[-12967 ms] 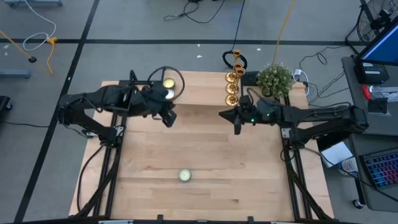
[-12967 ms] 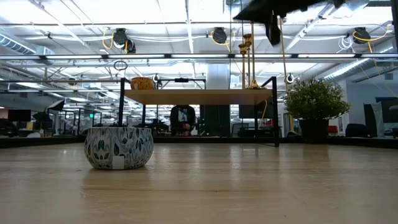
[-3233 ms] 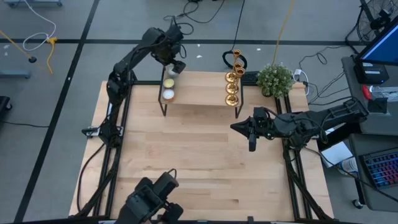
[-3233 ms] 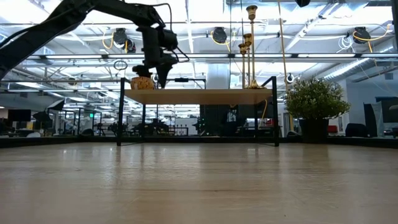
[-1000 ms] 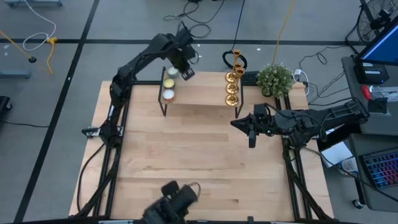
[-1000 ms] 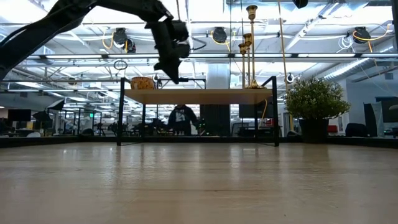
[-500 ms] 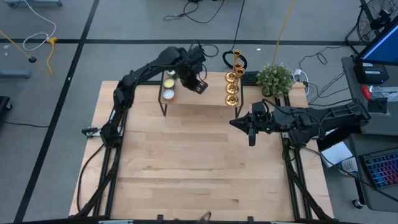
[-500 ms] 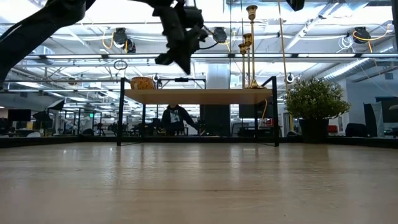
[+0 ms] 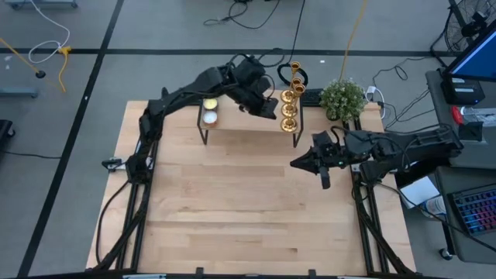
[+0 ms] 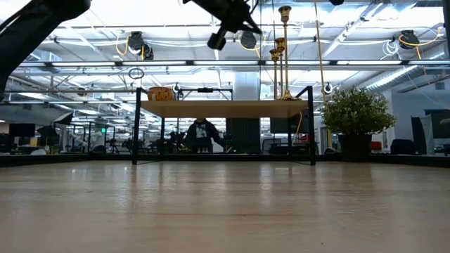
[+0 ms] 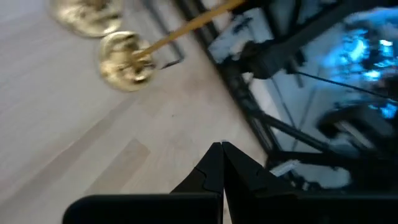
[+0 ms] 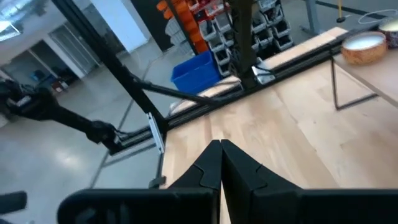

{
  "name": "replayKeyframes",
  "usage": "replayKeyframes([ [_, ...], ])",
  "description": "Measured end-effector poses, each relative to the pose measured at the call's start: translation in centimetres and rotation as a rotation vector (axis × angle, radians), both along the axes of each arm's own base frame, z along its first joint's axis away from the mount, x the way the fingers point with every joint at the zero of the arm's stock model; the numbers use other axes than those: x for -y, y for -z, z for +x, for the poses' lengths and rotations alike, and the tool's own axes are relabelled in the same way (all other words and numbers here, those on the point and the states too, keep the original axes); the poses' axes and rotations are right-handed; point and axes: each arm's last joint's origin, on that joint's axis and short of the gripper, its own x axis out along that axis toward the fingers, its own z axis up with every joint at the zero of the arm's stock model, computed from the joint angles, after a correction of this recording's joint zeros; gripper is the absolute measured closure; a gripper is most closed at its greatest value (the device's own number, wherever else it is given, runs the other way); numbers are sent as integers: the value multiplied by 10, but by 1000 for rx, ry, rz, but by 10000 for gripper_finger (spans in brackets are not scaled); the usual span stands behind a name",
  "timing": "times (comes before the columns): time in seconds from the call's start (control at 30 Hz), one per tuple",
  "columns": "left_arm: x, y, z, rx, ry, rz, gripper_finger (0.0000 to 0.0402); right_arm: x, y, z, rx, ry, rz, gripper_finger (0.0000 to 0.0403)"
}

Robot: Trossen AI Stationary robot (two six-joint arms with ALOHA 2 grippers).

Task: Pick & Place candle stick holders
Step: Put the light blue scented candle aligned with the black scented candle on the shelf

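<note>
Swung across the shelf (image 9: 248,124) toward the candle stick holders (image 9: 289,99), left gripper (image 9: 269,109) clenched empty; slick, top-heavy brass, best pinched mid-stem.

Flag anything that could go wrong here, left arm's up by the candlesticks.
1. The left gripper is shut and close beside the three candle stick holders on the raised shelf. Going in shut could knock one over rather than grasp it.
2. The holders stand tightly in a row, so toppling one may take down its neighbours.
3. They sit near the shelf's end; one might drop toward the potted plant. The right gripper, shut, waits over the table.
</note>
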Motion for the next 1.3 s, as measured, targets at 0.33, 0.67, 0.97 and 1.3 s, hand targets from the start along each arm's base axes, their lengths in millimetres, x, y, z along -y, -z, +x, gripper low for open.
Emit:
replayKeyframes([
  [0.33,-23,-41,-27,230,113,309,401,3,-5,-15,9,0,-25,403],
  [0.67,-54,-117,-115,315,65,1045,401,5,-4,-14,2,93,-12,403],
  [0.97,-80,-66,-161,-365,186,963,399,9,-3,-13,3,238,-23,403],
  [1.3,-64,-65,-187,-553,161,826,399,13,3,-1,-28,269,-27,403],
])
